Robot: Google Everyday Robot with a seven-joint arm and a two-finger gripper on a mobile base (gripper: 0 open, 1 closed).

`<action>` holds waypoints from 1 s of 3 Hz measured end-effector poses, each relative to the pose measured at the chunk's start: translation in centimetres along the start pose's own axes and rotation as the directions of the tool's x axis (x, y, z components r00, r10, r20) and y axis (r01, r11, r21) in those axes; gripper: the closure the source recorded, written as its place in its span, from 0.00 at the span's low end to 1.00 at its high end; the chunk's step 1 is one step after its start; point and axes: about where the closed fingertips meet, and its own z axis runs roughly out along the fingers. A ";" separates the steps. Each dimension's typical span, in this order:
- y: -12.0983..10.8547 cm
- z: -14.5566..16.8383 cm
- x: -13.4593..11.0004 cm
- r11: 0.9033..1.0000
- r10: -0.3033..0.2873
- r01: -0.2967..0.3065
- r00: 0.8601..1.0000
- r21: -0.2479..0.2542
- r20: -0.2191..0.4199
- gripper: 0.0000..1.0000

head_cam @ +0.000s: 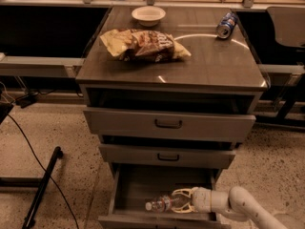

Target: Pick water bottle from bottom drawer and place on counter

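Gripper (183,201) reaches level into the bottom drawer (143,182) from the right, the forearm stretched toward the left; its two fingers are closed around the base end of the water bottle (162,204); this bottle lies on its side, cap pointing left.

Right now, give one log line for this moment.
hand: in drawer, at bottle | bottle: lying on side | counter: chips, bowl, can
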 end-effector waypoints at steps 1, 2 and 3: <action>-0.1 -2.2 -2.7 0.995 0.050 -0.043 0.996 0.089 -0.077 1.00; -1.3 -5.1 -4.2 0.985 0.120 -0.104 0.986 0.134 -0.114 1.00; -3.1 -9.4 -6.5 0.985 0.127 -0.108 0.982 0.136 -0.138 1.00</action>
